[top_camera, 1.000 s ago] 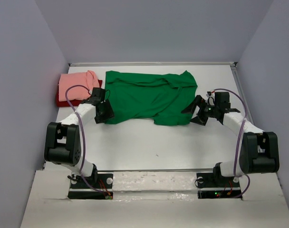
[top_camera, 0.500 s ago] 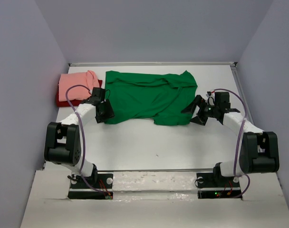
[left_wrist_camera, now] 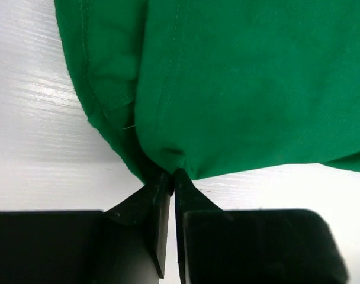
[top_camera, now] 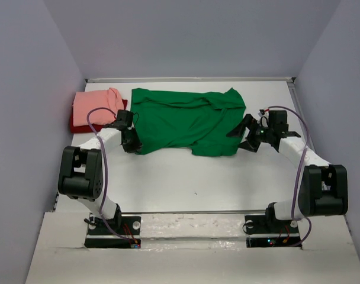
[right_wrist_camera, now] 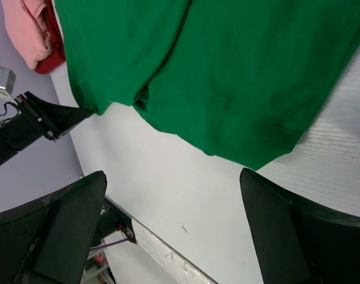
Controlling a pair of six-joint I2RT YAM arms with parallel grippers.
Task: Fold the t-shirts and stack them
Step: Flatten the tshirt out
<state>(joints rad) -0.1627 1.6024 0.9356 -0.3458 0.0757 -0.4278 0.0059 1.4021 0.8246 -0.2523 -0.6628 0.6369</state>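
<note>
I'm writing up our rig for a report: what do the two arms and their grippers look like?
Both the left arm and right arm have white links, bulky black joints and a looping purple cable. The left gripper and right gripper are black, with wedge-shaped fingers tapering to narrow tips.

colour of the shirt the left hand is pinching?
Bright green t-shirt; left hand pinches its edge. Clearest in left wrist view.

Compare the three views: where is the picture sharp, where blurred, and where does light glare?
Top view: even, soft light, only faint shadows on the table. Left wrist view: the green shirt is sharp down to its stitching, with streaky sheen on the table. Right wrist view: shirt crisp, near black jaws soft-edged.
</note>
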